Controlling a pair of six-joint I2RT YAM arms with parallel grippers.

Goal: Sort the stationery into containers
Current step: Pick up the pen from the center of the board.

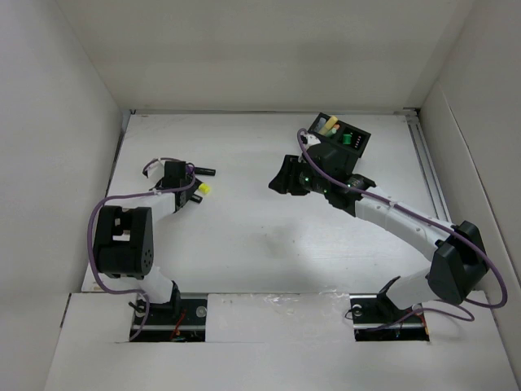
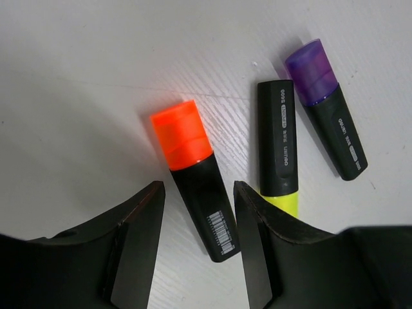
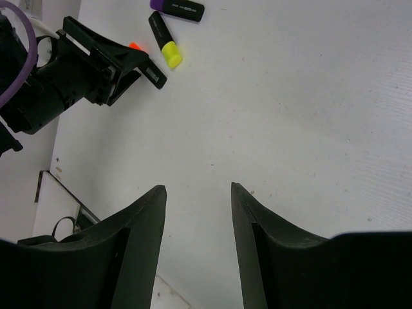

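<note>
An orange-capped highlighter [image 2: 193,177] lies on the white table with its black body between the fingers of my open left gripper [image 2: 198,193], apart from both. A yellow-capped highlighter [image 2: 279,148] and a purple-capped one [image 2: 325,106] lie just to its right. From above, my left gripper [image 1: 186,194] is at the table's left, beside the yellow cap [image 1: 203,189]. My right gripper [image 3: 197,190] is open and empty above bare table, near the black organiser box [image 1: 355,149] at the back right, which holds a few pens.
White walls enclose the table on the left, back and right. The right wrist view shows the left gripper [image 3: 96,64] with the yellow highlighter [image 3: 165,40] and purple highlighter [image 3: 177,8] beyond it. A raised white ledge runs along the near edge.
</note>
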